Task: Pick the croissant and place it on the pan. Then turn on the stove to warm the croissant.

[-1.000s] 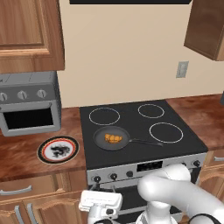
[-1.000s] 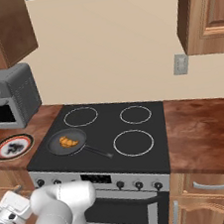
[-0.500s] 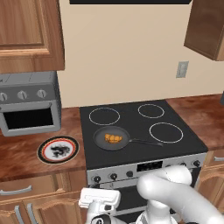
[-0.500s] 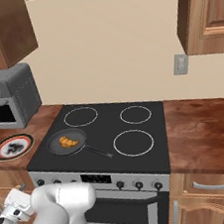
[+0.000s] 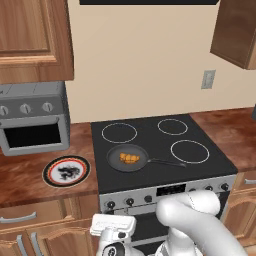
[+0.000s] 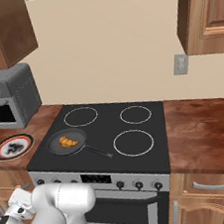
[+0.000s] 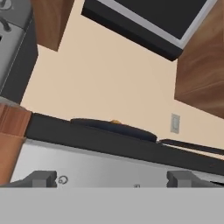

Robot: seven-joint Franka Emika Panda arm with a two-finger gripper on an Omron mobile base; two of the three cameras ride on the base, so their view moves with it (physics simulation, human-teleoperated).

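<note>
The croissant (image 5: 129, 158) lay inside the pan (image 5: 128, 158), which sat on the near-left burner of the stove (image 5: 160, 150). It was a small, lumpy, golden-orange pastry, much smaller than the round dark grey pan, whose long thin black handle pointed right across the black cooktop. From the hand view, low and close to the stove's silver front, only a sliver of orange showed above the pan's rim (image 7: 114, 121), a side-on angle the base views lacked. The base views in turn showed three white ring burners, the knobs along the front panel, and a white plate (image 5: 66, 171) with a red-black rim on the counter to the left, near a grey toaster oven (image 5: 32, 122). No writing was legible anywhere. The gripper (image 7: 111, 178) hung low before the front panel, its fingers spread wide apart with nothing between them.
</note>
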